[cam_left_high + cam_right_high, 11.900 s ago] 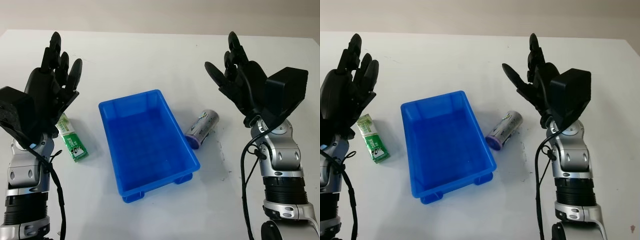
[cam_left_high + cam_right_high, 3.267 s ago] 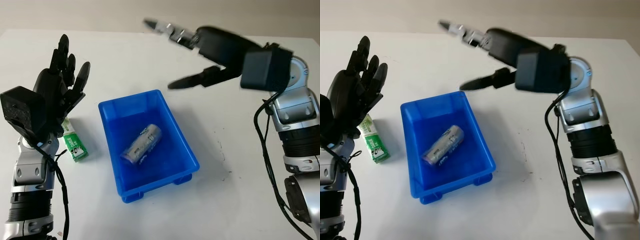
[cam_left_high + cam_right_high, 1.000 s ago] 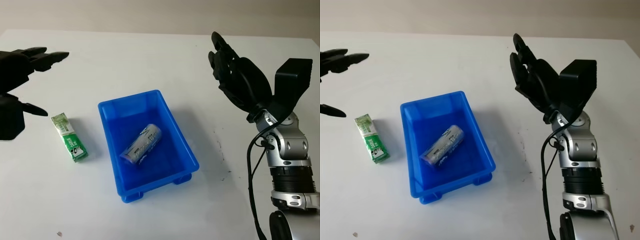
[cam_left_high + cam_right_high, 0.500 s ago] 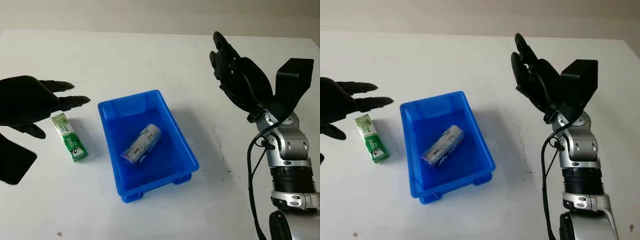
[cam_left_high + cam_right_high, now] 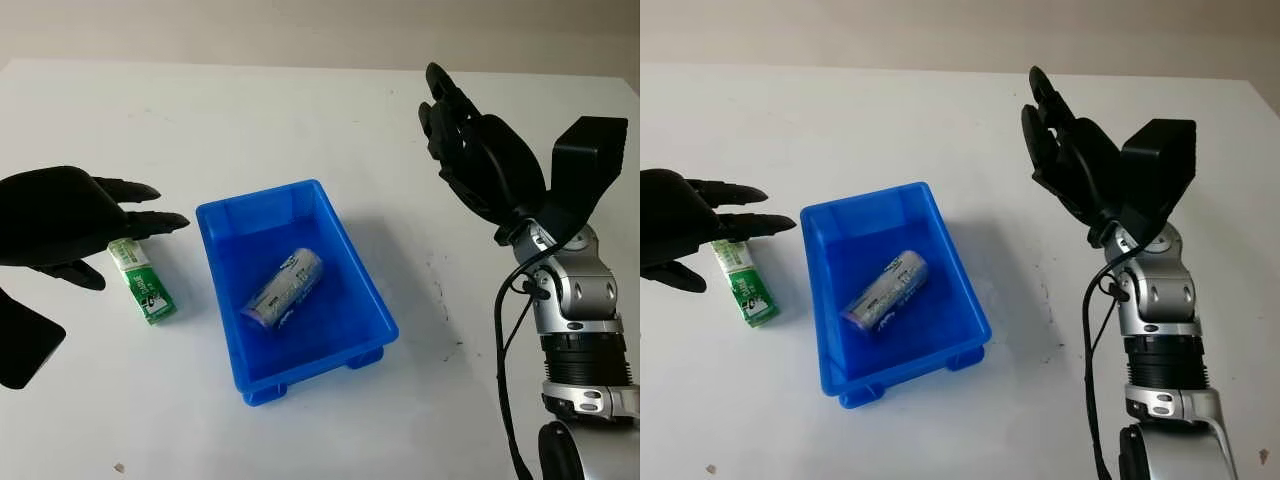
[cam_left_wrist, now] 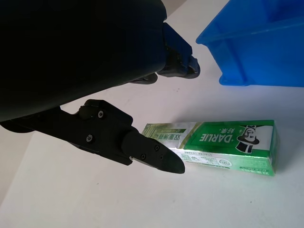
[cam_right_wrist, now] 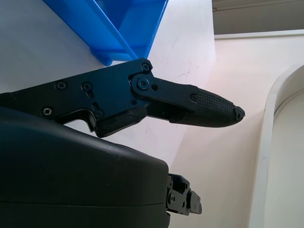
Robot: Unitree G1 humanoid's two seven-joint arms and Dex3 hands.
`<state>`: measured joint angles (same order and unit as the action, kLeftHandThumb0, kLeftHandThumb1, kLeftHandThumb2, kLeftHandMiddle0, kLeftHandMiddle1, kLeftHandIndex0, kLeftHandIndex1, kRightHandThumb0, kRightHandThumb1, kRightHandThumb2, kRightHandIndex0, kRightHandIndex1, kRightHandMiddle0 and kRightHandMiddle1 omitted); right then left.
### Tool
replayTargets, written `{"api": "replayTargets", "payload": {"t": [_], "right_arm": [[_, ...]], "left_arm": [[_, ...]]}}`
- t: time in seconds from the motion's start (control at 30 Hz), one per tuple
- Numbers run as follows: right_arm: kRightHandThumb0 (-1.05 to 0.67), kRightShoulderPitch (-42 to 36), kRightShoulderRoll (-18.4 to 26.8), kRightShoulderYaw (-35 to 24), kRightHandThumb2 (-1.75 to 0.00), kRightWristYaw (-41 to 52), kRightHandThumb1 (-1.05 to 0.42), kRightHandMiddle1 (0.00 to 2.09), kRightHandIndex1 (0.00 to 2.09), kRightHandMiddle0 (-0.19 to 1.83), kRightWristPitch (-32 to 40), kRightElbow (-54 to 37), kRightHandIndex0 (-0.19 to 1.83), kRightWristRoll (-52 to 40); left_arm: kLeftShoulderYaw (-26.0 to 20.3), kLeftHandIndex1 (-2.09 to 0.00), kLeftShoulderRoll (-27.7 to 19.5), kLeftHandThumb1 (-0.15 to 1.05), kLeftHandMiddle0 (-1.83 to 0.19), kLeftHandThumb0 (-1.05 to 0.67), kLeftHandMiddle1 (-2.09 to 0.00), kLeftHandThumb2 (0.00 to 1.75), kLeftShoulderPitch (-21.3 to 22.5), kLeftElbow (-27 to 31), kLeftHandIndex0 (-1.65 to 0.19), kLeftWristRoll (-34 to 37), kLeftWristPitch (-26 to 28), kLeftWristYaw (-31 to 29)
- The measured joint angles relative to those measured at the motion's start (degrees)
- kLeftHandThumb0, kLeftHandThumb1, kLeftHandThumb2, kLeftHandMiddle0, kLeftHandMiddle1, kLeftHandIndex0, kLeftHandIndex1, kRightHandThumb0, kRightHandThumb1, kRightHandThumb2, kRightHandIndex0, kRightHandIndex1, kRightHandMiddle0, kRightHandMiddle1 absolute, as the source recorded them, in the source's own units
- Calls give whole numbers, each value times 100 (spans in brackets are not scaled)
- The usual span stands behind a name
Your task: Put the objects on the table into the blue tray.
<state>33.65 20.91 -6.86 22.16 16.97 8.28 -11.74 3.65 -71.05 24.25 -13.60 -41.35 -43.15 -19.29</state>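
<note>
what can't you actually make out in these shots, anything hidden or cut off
- Far end of the green toothpaste box: in the left eye view the left hand hovers over it, open, covering that end.
- Small print on the box: too small to read in the left wrist view, apart from the brand name.
- Label on the silver cylinder in the blue tray: too small to read.
- Right hand, raised and open: its palm side faces away.

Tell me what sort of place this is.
Probably a robot test bench: a bare white table, one blue tray holding a can, a green toothpaste box, and a plain wall behind.
</note>
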Motion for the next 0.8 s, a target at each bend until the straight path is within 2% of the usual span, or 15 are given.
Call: {"api": "replayTargets", "payload": {"t": [0.57,0.73,0.77,0.8], "right_arm": [[-72,0,1,-9,-64,22,-105,0,0,-19,-13,0,-19,20],[-71,0,0,-16,-65,5,-105,0,0,-19,-26,1,-19,22],[-72,0,0,-17,-65,6,-105,0,0,-19,-26,1,-19,19],[-72,0,0,-18,-65,7,-105,0,0,-19,-26,0,-19,16]], "left_arm": [[290,-17,204,87,-51,-33,-10,5,-129,-323,-46,-300,-255,522],[331,-20,308,85,-58,-32,-12,5,-127,-505,-52,-431,-465,916],[355,-22,327,85,-61,-32,-14,5,-116,-547,-55,-536,-534,1101],[385,-39,356,86,-64,-31,-22,5,-95,-601,-54,-730,-602,1407]]}}
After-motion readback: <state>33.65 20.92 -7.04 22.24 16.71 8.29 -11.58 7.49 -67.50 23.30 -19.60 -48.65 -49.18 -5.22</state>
